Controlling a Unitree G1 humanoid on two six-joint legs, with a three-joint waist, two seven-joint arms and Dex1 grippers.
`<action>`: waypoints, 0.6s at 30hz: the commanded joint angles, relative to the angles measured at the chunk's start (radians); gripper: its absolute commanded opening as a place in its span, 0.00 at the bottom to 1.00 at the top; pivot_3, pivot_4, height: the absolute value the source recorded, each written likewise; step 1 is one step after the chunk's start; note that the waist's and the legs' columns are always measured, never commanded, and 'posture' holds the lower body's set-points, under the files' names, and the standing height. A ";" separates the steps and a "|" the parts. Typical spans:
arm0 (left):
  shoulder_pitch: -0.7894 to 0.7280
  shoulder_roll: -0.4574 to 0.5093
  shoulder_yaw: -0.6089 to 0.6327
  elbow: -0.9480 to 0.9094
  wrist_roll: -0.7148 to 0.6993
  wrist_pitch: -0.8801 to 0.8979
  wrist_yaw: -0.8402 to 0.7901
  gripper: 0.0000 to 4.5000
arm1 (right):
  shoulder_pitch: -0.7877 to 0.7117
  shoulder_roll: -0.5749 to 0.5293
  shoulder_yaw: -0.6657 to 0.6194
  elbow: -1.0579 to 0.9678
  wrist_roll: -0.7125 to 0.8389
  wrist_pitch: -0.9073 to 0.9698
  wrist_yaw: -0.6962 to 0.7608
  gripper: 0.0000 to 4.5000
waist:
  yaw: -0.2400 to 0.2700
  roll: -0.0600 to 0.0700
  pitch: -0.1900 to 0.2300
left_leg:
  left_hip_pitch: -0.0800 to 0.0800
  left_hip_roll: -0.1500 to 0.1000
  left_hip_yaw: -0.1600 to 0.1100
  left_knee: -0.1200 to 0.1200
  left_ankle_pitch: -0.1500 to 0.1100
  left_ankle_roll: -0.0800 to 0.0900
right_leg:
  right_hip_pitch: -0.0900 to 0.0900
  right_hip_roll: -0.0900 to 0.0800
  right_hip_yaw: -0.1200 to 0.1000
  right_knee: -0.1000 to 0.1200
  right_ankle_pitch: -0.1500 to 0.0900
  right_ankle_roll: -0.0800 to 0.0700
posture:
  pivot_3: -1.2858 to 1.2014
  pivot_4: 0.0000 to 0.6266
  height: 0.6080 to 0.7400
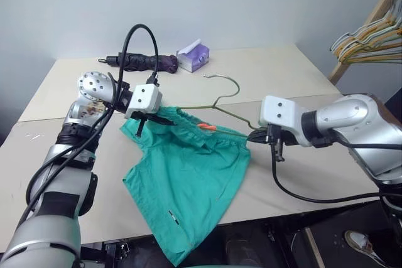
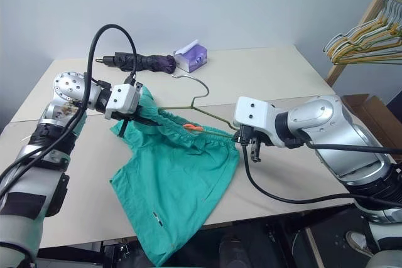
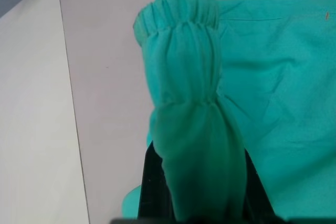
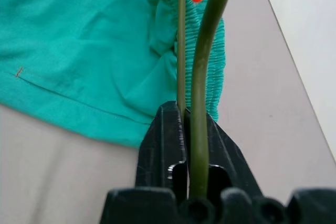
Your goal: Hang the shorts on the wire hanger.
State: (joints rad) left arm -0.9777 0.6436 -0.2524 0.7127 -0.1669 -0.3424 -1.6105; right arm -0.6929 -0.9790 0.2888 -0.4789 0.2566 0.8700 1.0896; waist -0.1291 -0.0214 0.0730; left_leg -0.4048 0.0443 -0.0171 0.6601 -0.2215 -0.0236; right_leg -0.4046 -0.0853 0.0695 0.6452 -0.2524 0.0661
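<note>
Shorts (image 1: pixel 188 183): teal-green fabric, spread across the middle of the head views on the pale table (image 1: pixel 282 73). Gathered waistband runs along the upper edge, from centre-left toward centre-right; one leg hangs over the table's near edge at bottom centre. A small white tag (image 1: pixel 172 215) sits on the lower leg, and a small orange piece (image 1: pixel 206 127) lies at the waistband.

Wire hanger (image 1: pixel 227 95): thin, olive-gold. Hook stands just above the frame's centre; its lower wires pass along and into the waistband.

Left gripper (image 1: pixel 146 119): centre-left in the head views, at the waistband's left end. The left wrist view shows the black fingers (image 3: pixel 152 192) closed tight on a bunched fold of the waistband, with the hanger's wire emerging past the fabric.

Right gripper (image 1: pixel 259 135): centre-right, at the waistband's right end. The right wrist view shows the black fingers (image 4: pixel 164 135) nearly together with the hanger's wire pinched between them, the shorts' edge lying just beyond.

Other items: folded dark umbrella (image 1: pixel 141 61) at upper centre-left of the table, purple tissue box (image 1: pixel 194 56) just to its right; bunch of pale hangers (image 1: pixel 370 39) on a wooden rack at the upper right edge.
</note>
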 commanded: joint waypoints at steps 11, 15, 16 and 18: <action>0.134 0.063 0.097 -0.211 -0.098 0.157 0.020 0.00 | 0.072 -0.057 -0.298 0.217 -0.037 -0.054 -0.173 0.99 | -0.013 0.000 0.000 | 0.000 0.000 0.000 0.000 0.000 0.000 | 0.000 0.000 0.000 0.000 0.000 0.000 | 0.46 0.02 1.00; 0.150 0.063 0.110 -0.240 -0.096 0.186 0.026 0.00 | 0.147 0.005 -0.398 0.228 -0.007 0.001 -0.256 0.99 | -0.023 0.000 0.000 | 0.000 0.000 0.000 0.000 0.000 0.000 | 0.000 0.000 0.000 0.001 0.000 0.000 | 0.46 0.03 1.00; 0.154 0.064 0.114 -0.244 -0.094 0.188 0.027 0.00 | 0.181 0.017 -0.422 0.218 0.009 0.006 -0.256 0.99 | -0.025 0.000 0.000 | 0.000 0.000 -0.001 0.000 0.000 0.000 | 0.000 0.000 0.000 0.001 0.000 0.000 | 0.46 0.03 1.00; 0.159 0.064 0.123 -0.248 -0.092 0.195 0.039 0.00 | 0.270 0.044 -0.466 0.188 0.047 -0.003 -0.245 0.99 | -0.026 0.000 0.000 | 0.000 0.000 -0.001 0.000 0.000 0.000 | 0.001 0.000 0.000 0.000 0.000 0.000 | 0.46 0.03 1.00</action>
State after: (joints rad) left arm -0.8158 0.7005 -0.1665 0.4917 -0.2387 -0.1557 -1.5872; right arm -0.4547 -0.9418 -0.1160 -0.2485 0.2643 0.8694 0.8448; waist -0.1555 -0.0211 0.0727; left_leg -0.4045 0.0442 -0.0180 0.6601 -0.2215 -0.0235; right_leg -0.4037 -0.0852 0.0696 0.6457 -0.2524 0.0660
